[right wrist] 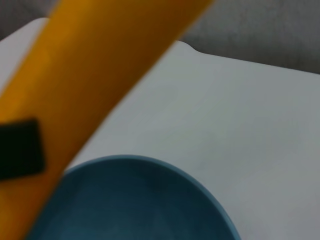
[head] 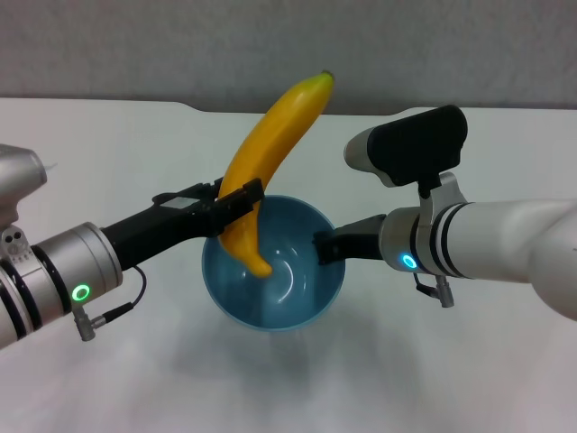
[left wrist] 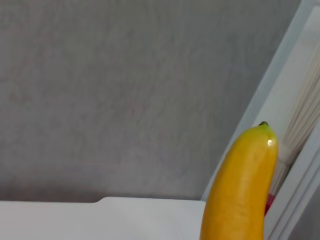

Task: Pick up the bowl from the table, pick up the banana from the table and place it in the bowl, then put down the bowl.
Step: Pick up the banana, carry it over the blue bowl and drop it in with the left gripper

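**Lowering the banana into the bowl**

Holding the banana near its lower third, my left pincer is closed on it from both sides, and the fruit stands steeply, almost on end. Its lower tip hangs inside the bowl, near the middle, though I cannot tell whether it touches the glaze. Its upper end with the dark tip rises well above the rim.

My right pincer grips the bowl at the rim on my right side and carries it just above the table, which shows a soft shadow underneath.

As I judge it, the placing is half made. To do it well I should tilt the banana flatter before letting go, so it slides down the curve instead of tipping out over the rim. The right arm must keep the bowl level and steady meanwhile. Opening too early risks the fruit toppling out and away.
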Robot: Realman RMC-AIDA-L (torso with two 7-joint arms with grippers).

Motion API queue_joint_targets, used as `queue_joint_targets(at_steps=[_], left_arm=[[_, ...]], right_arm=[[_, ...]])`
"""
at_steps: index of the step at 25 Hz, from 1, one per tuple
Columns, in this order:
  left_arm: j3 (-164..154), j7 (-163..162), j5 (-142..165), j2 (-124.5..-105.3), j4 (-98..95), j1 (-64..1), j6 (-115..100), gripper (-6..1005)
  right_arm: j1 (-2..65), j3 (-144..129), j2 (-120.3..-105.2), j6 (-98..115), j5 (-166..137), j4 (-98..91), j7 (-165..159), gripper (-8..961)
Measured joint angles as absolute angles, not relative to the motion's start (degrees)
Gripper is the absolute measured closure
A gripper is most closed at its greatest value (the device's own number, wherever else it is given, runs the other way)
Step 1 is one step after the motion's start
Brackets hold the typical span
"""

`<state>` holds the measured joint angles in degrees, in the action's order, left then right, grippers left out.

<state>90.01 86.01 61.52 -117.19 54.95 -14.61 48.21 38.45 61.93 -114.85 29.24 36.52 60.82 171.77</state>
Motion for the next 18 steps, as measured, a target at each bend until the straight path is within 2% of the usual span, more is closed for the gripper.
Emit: queue_joint_targets(at_steps=[18], left_arm=[[88.98,89.96,58.81,-117.37,48.06,-15.78,48.12,485]], right_arm=[[37.74,63.64,-114.6,29.33,36.08,62.37,171.73,921]])
